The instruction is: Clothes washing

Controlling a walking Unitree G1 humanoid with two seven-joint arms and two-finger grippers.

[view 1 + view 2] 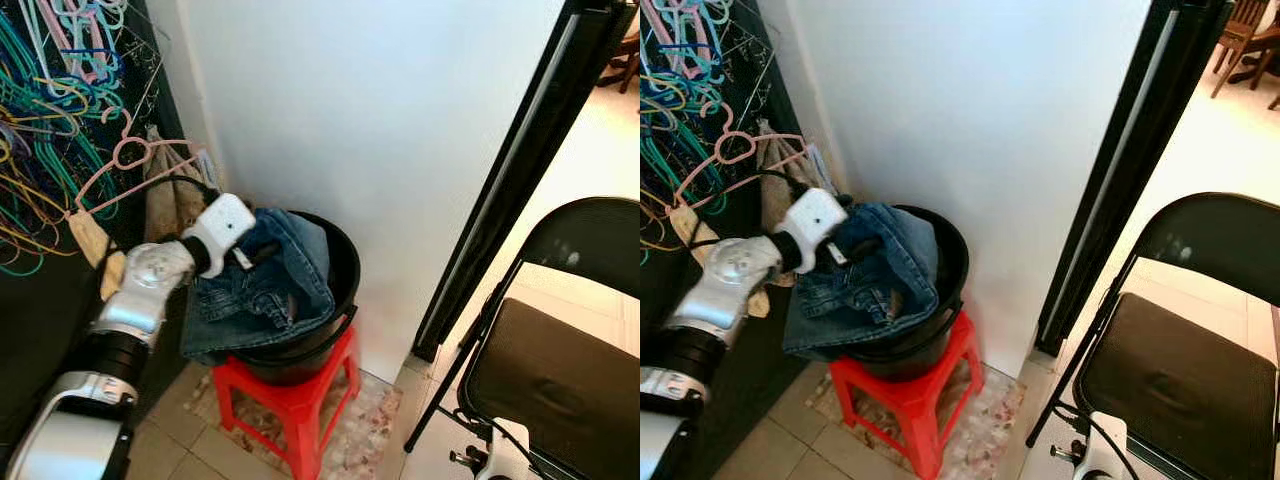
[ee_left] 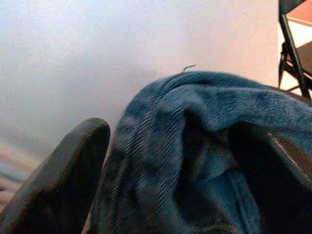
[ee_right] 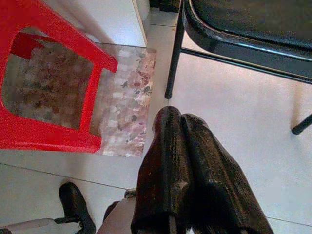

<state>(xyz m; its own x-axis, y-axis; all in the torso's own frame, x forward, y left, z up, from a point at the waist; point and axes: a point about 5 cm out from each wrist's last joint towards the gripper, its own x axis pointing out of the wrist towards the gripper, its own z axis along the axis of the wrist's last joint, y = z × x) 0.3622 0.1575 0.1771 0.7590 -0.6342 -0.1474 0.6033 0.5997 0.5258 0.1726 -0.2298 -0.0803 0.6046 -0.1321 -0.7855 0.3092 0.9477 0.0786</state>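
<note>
Jeans (image 1: 268, 280): one pair, blue denim with a coarse twill weave, crumpled, draped over the near rim of the bucket and hanging down its outer side.
Bucket (image 1: 345, 270): one, round, black, smooth plastic; set on the stool against the white wall.
Stool (image 1: 300, 400): one, red moulded plastic, square top, splayed legs; standing on a speckled mat (image 3: 129, 97).
Left gripper (image 1: 245, 258): at the bucket rim, buried in the denim; fingers (image 2: 63, 185) parted, a fold of jeans lying between them.
Right gripper (image 3: 187, 180): well above the tiled floor, two black fingers pressed together, holding nothing.
Chair (image 1: 560, 370): one, black metal folding frame, padded dark seat, right of the stool.
Hangers (image 1: 60, 110): many, thin coloured wire and plastic, on the dark rack at left.
</note>
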